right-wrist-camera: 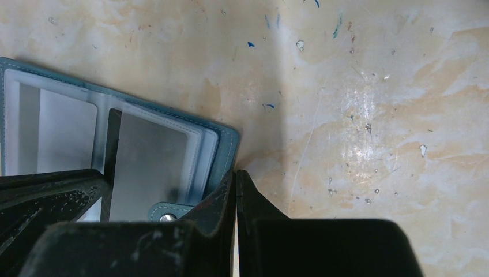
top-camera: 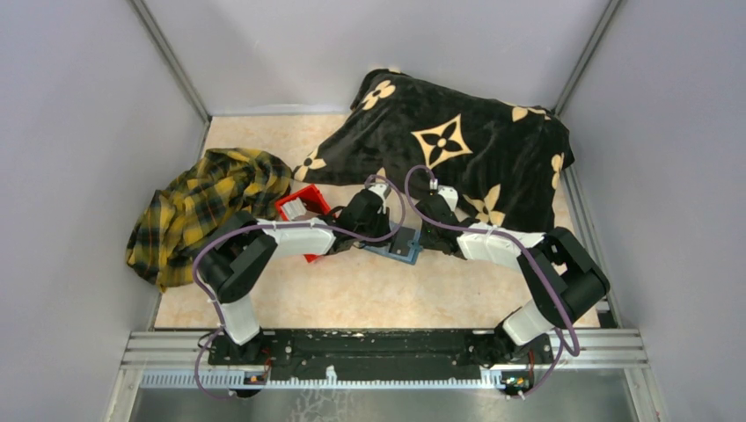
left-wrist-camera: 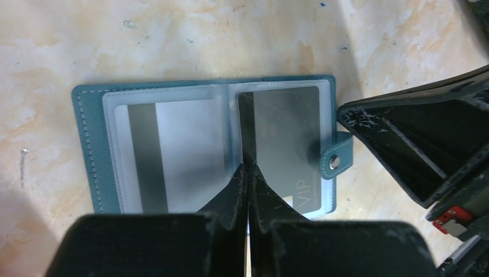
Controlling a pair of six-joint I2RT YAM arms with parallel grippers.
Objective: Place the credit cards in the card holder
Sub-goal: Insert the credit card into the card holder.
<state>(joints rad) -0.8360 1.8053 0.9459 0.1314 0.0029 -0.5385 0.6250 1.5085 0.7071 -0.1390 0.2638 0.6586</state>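
The teal card holder (left-wrist-camera: pixel 89 144) lies open and flat on the marbled table, between the two grippers (top-camera: pixel 398 247). Its left clear sleeve holds a silvery credit card (left-wrist-camera: pixel 184 153) with a dark stripe. Its right sleeve holds a dark card (left-wrist-camera: pixel 285 135) marked VIP. My left gripper (left-wrist-camera: pixel 249 168) is shut with nothing between its fingers, its tips over the holder's middle fold. My right gripper (right-wrist-camera: pixel 236 173) is shut too and holds nothing. Its tips rest at the holder's outer edge (right-wrist-camera: pixel 228 144), beside the snap tab (right-wrist-camera: pixel 167 214).
A red bin (top-camera: pixel 310 200) with pale flat pieces in it stands just left of the left gripper. A yellow plaid cloth (top-camera: pixel 202 211) lies further left. A black blanket (top-camera: pixel 457 149) with cream flowers covers the back right. Bare table (top-camera: pixel 369 294) lies in front.
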